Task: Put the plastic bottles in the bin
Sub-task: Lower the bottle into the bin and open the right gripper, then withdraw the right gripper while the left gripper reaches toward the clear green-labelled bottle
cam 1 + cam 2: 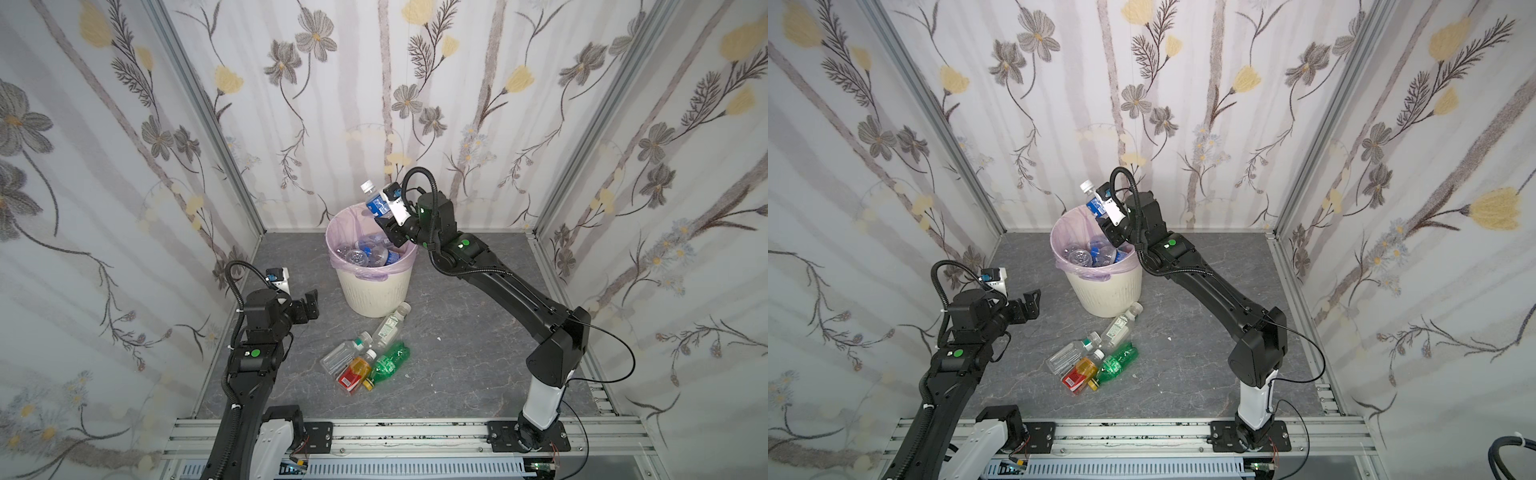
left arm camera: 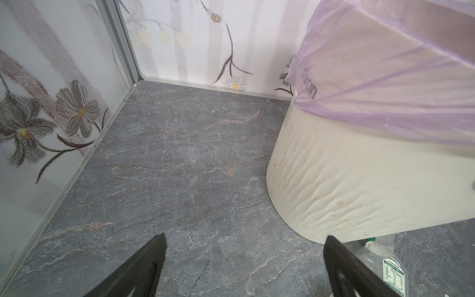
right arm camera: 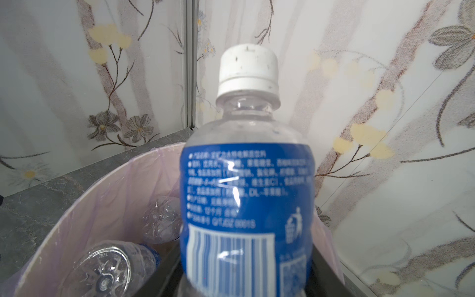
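flowered wall panels [image 1: 124, 124] close the cell on three sides around a grey veined floor [image 1: 457, 332].

in both top views the bin [image 1: 374, 291] stands toward the far wall with several bottles already inside. the right gripper [image 1: 384, 222] is clamped on a blue-label bottle [image 1: 376, 203], cap tilted up, raised over the bin's far right rim. the left gripper [image 1: 311, 305] hangs spread wide and empty, left of the bin. four loose bottles [image 1: 390, 359] lie on the near side of the bin.

the left wrist view shows those wide fingers over bare floor, with the bin wall just beside them and a clear bottle [image 2: 385, 264] at its foot.

the right wrist view is filled by the held bottle. the bin's mouth, lined with a lilac liner [image 3: 102, 195], sits below and mostly leftward.

the drop looks close. easing leftward over the middle of the mouth before letting go should keep the bottle off the rim. there is plenty of room above the bin, but the far wall sits close behind.
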Robot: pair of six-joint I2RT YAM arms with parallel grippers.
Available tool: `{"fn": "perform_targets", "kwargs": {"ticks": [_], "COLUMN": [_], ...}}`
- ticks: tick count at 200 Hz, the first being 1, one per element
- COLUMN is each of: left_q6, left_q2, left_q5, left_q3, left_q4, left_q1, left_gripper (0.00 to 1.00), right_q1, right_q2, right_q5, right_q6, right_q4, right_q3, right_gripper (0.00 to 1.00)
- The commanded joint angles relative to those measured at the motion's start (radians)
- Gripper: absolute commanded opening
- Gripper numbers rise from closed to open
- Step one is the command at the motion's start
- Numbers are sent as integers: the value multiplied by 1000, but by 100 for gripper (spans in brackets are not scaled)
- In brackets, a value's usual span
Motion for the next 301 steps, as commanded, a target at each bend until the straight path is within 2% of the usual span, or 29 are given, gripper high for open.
{"fn": "perform_targets", "kwargs": {"ticks": [1,75,132,201,250,301], "left_q6": [-6,-8,-6,-6,3,14], "left_q2": [-4,-6,-1,1,13,22], "left_q5": [4,6,5,6,20,60], "left_q3": [-1,-2,-1,-1,-1,-1], "left_q4": [20,20,21,21,21,20], "left_q1": [1,0,0,1,1,0], "left_gripper": [97,97,97,97,97,96], "right_q1": [6,19,29,28,26,6], "right_q2": [11,30,-43,-93,-156,-271], "right_q5": [-29,-36,-29,-49,-72,-58], "right_q6": [-7,19,28,51,72,107], "right_q4": [8,-38,5,33,57,139], "right_q3": [11,-1,-123,-153,-175,-317], "right_gripper": [51,55,58,80,82,84]}}
